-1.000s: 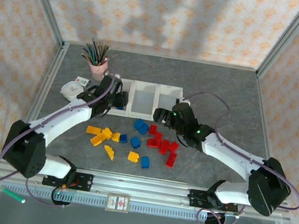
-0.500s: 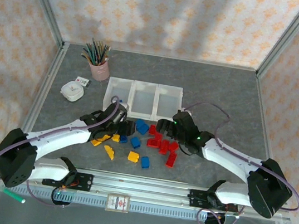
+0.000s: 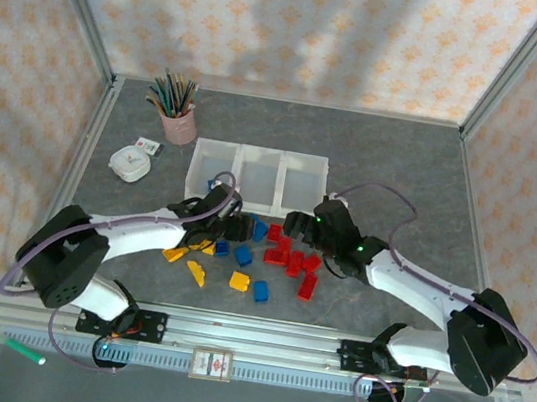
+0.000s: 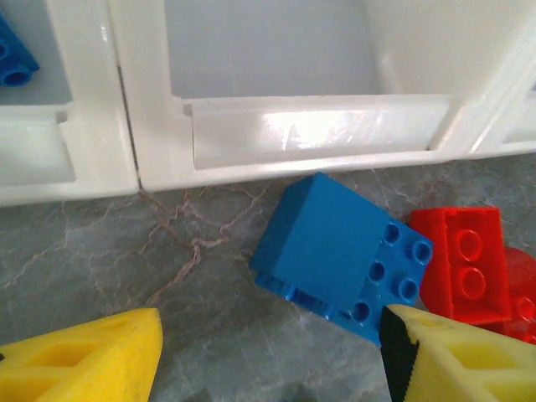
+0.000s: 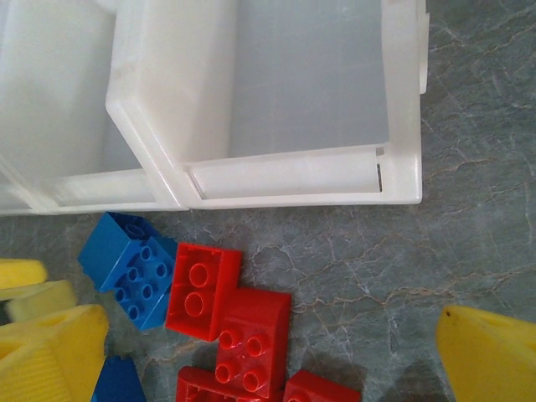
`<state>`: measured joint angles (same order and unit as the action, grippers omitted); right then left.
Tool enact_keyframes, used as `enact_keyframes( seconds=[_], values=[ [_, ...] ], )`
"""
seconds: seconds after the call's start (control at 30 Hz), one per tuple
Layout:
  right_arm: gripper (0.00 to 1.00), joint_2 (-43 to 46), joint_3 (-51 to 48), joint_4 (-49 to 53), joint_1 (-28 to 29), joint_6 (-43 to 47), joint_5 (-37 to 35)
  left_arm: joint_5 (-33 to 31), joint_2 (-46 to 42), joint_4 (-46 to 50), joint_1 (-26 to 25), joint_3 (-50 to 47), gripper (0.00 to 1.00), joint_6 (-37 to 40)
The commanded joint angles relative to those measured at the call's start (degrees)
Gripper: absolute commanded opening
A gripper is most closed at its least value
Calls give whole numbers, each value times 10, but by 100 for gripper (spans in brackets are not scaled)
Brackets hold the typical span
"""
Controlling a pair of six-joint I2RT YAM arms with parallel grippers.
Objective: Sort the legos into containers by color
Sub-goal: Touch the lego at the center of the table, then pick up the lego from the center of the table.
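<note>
I held the left gripper (image 4: 272, 325) part-open and empty, lined up to pinch the blue sloped brick (image 4: 327, 243) just before the containers (image 4: 310, 134), while the right gripper (image 5: 270, 322) hovered wide open and empty above the red bricks (image 5: 205, 289) there.

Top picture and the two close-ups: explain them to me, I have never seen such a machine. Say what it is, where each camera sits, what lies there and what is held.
These are two white robot arms bolted to a grey table, each ending in a two-finger tool. The wide picture looks down from above and behind them. Each close-up comes from a wrist camera; the yellow fingers at its bottom belong to that tool. Small red, blue and yellow plastic bricks lie loose before three joined white plastic bins; one blue brick lies in a bin. The left tool and right tool are open and hold nothing.
</note>
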<state>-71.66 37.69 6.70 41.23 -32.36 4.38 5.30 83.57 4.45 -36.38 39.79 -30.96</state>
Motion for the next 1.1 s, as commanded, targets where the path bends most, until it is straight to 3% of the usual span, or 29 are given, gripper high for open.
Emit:
enact_keyframes(
  seconds=[0.0,0.5,0.67,1.07],
  values=[
    [100,18,-11,-5,-5,1,-20,-25,28,-19,-4,31,71,23],
    [100,21,-16,-6,-11,6,-20,-50,120,-20,-4,93,63,48],
    [100,20,-17,-8,-14,6,-17,-19,124,-22,-6,102,67,44],
    [100,17,-21,-15,-18,7,-13,-56,118,20,-30,113,66,41]
  ],
)
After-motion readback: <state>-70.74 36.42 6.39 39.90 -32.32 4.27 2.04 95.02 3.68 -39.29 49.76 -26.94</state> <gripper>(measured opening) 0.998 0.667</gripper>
